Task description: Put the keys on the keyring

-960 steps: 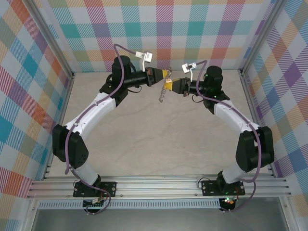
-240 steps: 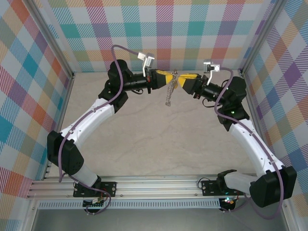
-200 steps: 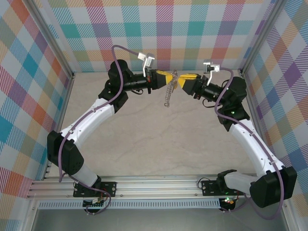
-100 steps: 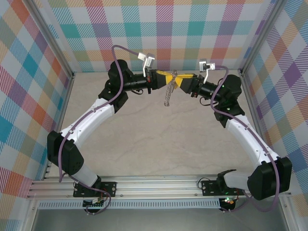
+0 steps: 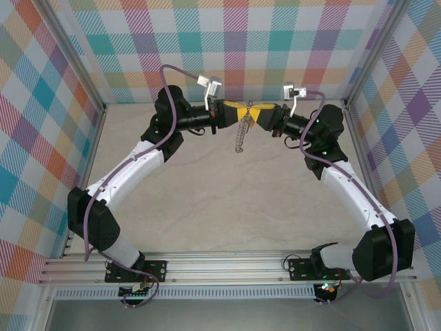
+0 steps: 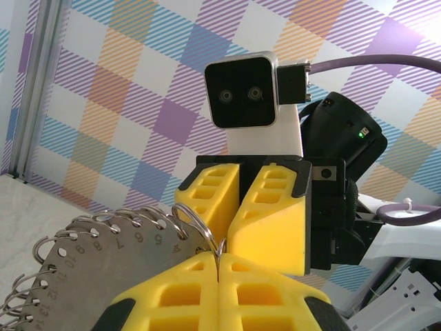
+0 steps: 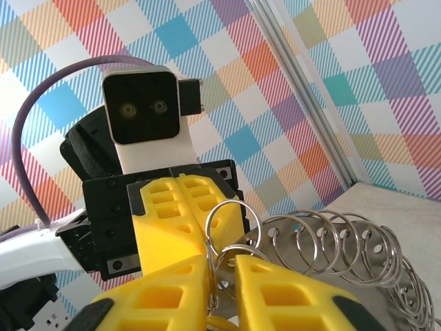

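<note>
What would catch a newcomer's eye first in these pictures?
Two arms, the left arm and the right arm, stretch to the far middle of the table, their bright yellow jaws tip to tip above it. Between the jaws dangles a keyring; close up it is a round numbered metal plate fringed with wire rings, one ring nipped in the left arm's shut jaws.

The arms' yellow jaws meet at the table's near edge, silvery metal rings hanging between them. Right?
No: they meet by the checked far wall, not the near edge; see the top external view. The silvery metal rings do hang between them.
</note>
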You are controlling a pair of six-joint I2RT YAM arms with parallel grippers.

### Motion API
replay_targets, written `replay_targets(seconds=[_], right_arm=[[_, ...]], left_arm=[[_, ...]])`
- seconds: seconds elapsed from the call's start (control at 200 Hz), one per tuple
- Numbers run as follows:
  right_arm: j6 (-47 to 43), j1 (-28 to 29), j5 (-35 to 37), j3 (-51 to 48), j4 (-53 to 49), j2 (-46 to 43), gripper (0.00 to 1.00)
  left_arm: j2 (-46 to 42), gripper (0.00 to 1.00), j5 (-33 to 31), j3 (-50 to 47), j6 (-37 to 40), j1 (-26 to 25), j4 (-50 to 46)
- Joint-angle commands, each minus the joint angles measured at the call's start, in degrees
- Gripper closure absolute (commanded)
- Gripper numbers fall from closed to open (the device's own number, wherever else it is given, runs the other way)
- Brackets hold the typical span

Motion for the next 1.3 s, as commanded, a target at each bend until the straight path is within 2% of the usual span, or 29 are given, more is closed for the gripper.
replay_targets(seconds=[0.0, 0.125, 0.295, 0.365, 0.545, 0.635, 0.75, 0.915, 1.09, 1.295], right_arm=[[0.6, 0.5, -0.9, 2.0, 2.7, 0.3, 0.89], [0.4, 0.5, -0.7, 2.2, 2.6, 0.4, 1.00], [-0.8, 0.5, -0.7, 2.9, 1.2, 0.7, 1.00], [-3.2, 0.5, -1.1, 3.7, -1.7, 0.6, 1.00], [-13.3, 0.0, -4.5, 8.0, -13.1, 0.6, 1.00], [-18.9, -0.4, -8.1, 11.3, -19.7, 1.0, 1.00], [-28.0, -0.6, -13.5, 17.1, -30.7, 2.9, 1.00], [-37.1, -1.7, -19.2, 24.1, -43.4, 7.0, 1.00], [-38.3, -3.0, -22.2, 27.4, -45.7, 10.4, 1.00], [-39.3, -3.3, -24.1, 30.4, -47.9, 13.4, 1.00]], left_arm=[[-2.2, 1.00, 1.2, 1.2, 0.7, -0.9, 2.2], [-2.1, 1.00, 1.1, 1.2, 0.6, -1.0, 2.3], [-2.0, 1.00, -0.1, 1.6, 0.9, -1.0, 1.0], [-2.5, 1.00, -2.1, 2.5, 4.1, -1.0, -3.1], [-4.1, 0.62, -4.6, 7.7, 15.2, -0.2, -16.6], [-3.8, 0.54, -4.3, 11.3, 20.7, 0.5, -23.8], [-1.9, 0.56, -0.8, 17.7, 27.1, 1.4, -33.0], [2.4, 0.70, 3.5, 27.4, 35.4, 2.2, -48.0], [5.8, 0.70, 5.4, 32.2, 39.1, 3.1, -54.8], [9.8, 0.69, 6.5, 34.6, 39.7, 3.8, -57.3]])
